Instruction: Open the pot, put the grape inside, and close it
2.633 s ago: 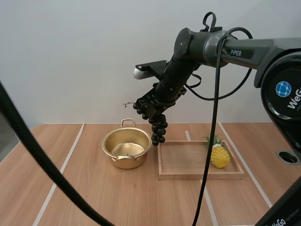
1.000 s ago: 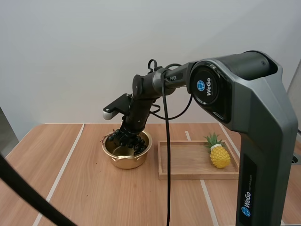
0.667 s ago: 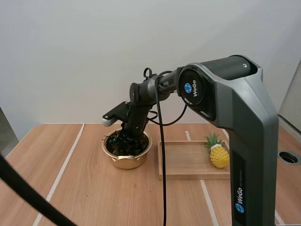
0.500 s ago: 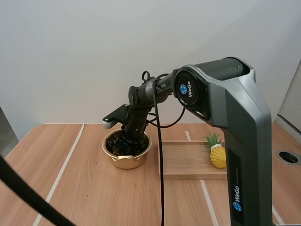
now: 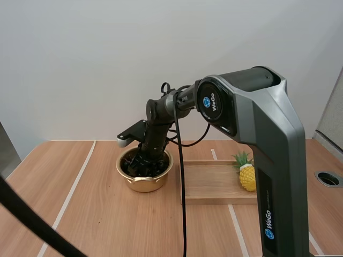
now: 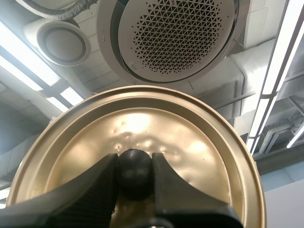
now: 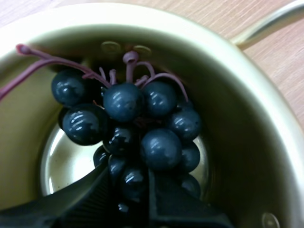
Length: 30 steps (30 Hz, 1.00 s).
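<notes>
The gold pot (image 5: 146, 183) stands open on the table, left of the wooden tray. My right gripper (image 5: 142, 161) reaches down inside it, shut on the bunch of dark grapes (image 5: 134, 167). In the right wrist view the grapes (image 7: 142, 118) hang within the pot's wall (image 7: 247, 123), purple stems up, with my right gripper (image 7: 129, 190) pinching the bunch's low berries. The left wrist view has my left gripper (image 6: 135, 168) shut on the black knob (image 6: 135, 159) of the gold lid (image 6: 190, 137), held up off the table.
A wooden tray (image 5: 214, 188) lies right of the pot with a small toy pineapple (image 5: 247, 176) at its right end. White tape lines run across the wooden table (image 5: 96, 225). My right arm's big grey link stands over the tray's right side.
My right arm carried the grapes from above the tray's left edge down into the pot. Over the last second the bunch held still.
</notes>
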### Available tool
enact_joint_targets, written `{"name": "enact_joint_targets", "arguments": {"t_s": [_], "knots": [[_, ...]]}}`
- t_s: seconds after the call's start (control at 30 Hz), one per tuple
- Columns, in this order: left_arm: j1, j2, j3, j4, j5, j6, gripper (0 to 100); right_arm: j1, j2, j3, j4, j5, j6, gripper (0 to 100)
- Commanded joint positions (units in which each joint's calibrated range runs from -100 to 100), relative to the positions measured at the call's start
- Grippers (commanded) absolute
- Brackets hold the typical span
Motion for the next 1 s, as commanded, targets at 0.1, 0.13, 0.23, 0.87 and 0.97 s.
{"name": "enact_joint_targets", "arguments": {"t_s": [0.1,0.13,0.23,0.87,0.97], "knots": [[0.12,-0.01,-0.08,0.16,0.08,0.00,0,-0.10,2.73,1.36,-2.19,3.08,3.52,0],[0.12,-0.01,-0.08,0.16,0.29,0.00,0,-0.10,2.73,1.36,-2.72,2.66,4.04,0],[0.12,-0.01,-0.08,0.16,0.69,0.00,0,-0.10,2.27,1.36,-6.43,0.98,6.51,13],[0.12,-0.01,-0.08,0.16,2.89,0.00,0,-0.10,-9.65,1.36,-10.69,-2.26,7.30,100],[0.12,-0.01,-0.08,0.16,3.72,0.00,0,-0.10,-9.65,1.36,-10.41,-1.20,7.50,100]]}}
